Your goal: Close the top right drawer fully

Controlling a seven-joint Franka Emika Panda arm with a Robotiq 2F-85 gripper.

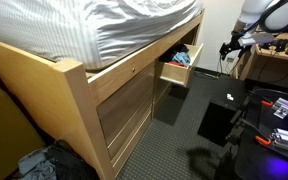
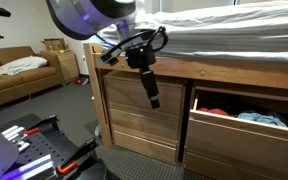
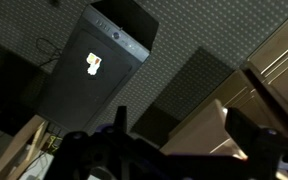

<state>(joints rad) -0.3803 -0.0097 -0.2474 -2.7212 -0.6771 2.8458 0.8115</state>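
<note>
The top right drawer [image 1: 175, 70] is a shallow light-wood box pulled out of the bed frame [image 1: 76, 85]. In an exterior view the top right drawer [image 2: 246, 139] stands open with red and blue clothes inside. My gripper [image 1: 230, 46] hangs in the air out in front of the drawer, apart from it. In an exterior view the gripper [image 2: 153, 98] points down in front of the closed panel fronts. In the wrist view the gripper [image 3: 182, 120] is open, its dark fingers [image 3: 246, 128] wide apart, and a pale corner of the drawer [image 3: 206, 135] shows beyond them.
A black box [image 3: 92, 68] with a small lit mark stands on the dark carpet. Taller wood panel fronts [image 2: 134, 115] are closed beside the drawer. A striped mattress [image 1: 114, 25] lies on the frame. A brown sofa [image 2: 14, 75] and a dark mat [image 1: 219, 118] are nearby.
</note>
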